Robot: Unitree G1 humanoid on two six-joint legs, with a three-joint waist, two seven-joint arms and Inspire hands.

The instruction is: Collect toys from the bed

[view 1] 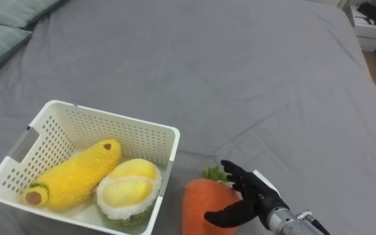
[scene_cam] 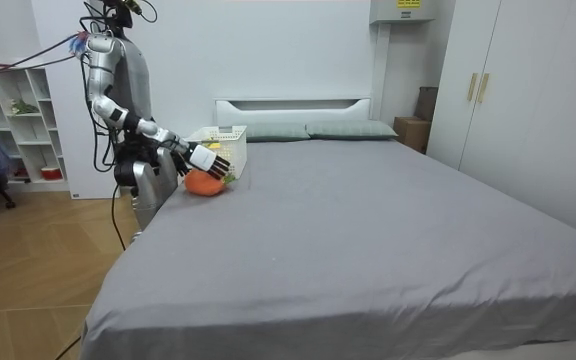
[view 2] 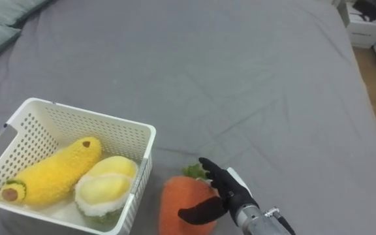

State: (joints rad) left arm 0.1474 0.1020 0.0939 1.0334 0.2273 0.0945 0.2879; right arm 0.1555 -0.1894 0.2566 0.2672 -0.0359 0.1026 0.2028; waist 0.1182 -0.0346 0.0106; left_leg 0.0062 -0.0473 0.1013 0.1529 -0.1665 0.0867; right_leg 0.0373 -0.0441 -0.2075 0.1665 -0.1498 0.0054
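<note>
An orange plush carrot (view 1: 200, 207) with a green top lies on the grey bed (view 1: 240, 85), just right of a white slatted basket (view 1: 113, 119). Inside the basket rest a yellow plush banana (view 1: 74, 175) and a plush durian half (view 1: 129, 190). My right hand (view 1: 248, 191) reaches in from the lower right and sits against the carrot's right side. Its fingers spread beside the green leaves and its thumb lies across the orange body, not closed round it. In the room view I stand at the bed's side near the headboard, right arm stretched over the carrot (scene_cam: 206, 184).
Green pillows (view 1: 2, 26) lie at the bed's upper left. A white bedside cabinet (view 1: 369, 29) stands past the bed's far right corner. Wide bare blanket stretches beyond the basket. White shelves (scene_cam: 18, 125) stand behind me.
</note>
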